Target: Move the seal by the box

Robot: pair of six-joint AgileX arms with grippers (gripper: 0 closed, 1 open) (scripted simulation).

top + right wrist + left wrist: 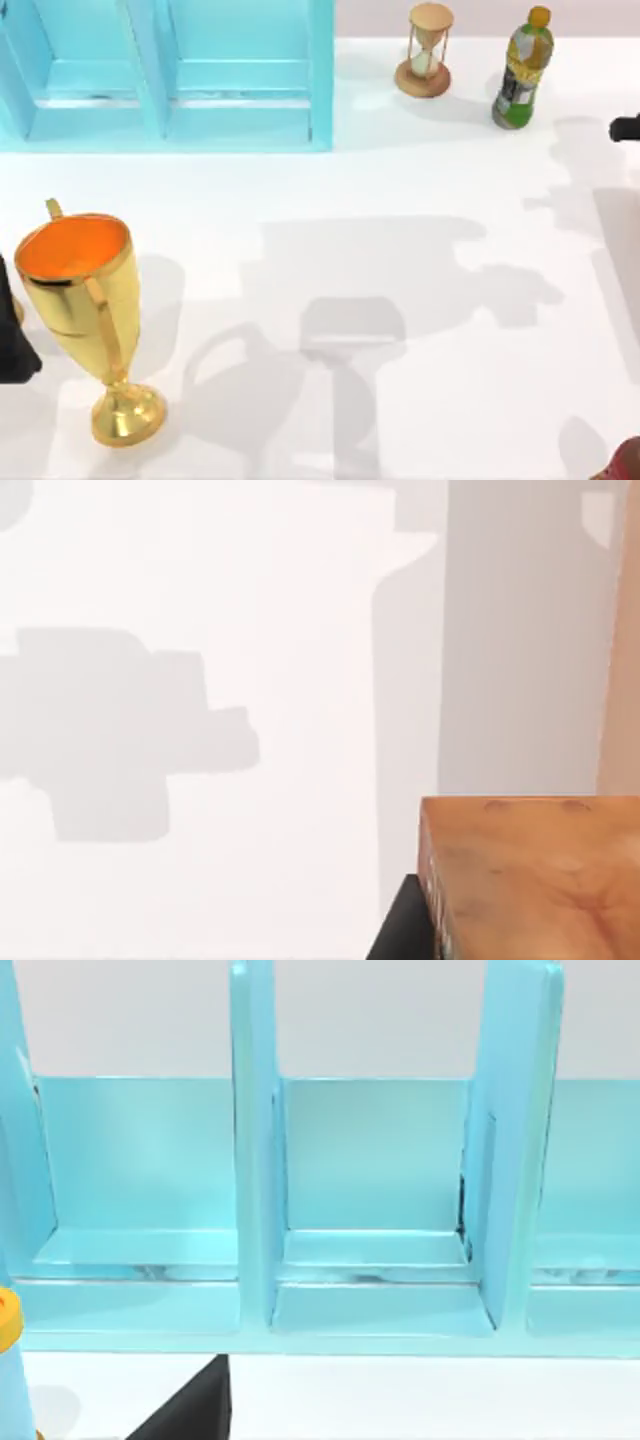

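The seal [530,880], a glossy reddish-brown block, sits very near the right wrist camera, top face up. A black finger [400,930] of my right gripper presses against its side. From above, the seal [625,462] is out of view, past the picture's right edge. The box [170,70], a light blue shelf with open compartments, stands at the back left, and the left wrist view faces the box [375,1210] head on. My left arm [12,340] is parked at the left edge beside the trophy.
A tall gold trophy [90,320] with an orange inside stands at the front left. A wooden hourglass [427,50] and a green bottle [522,70] stand at the back right. Part of my right arm [626,127] shows at the right edge. Arm shadows cross the white table's middle.
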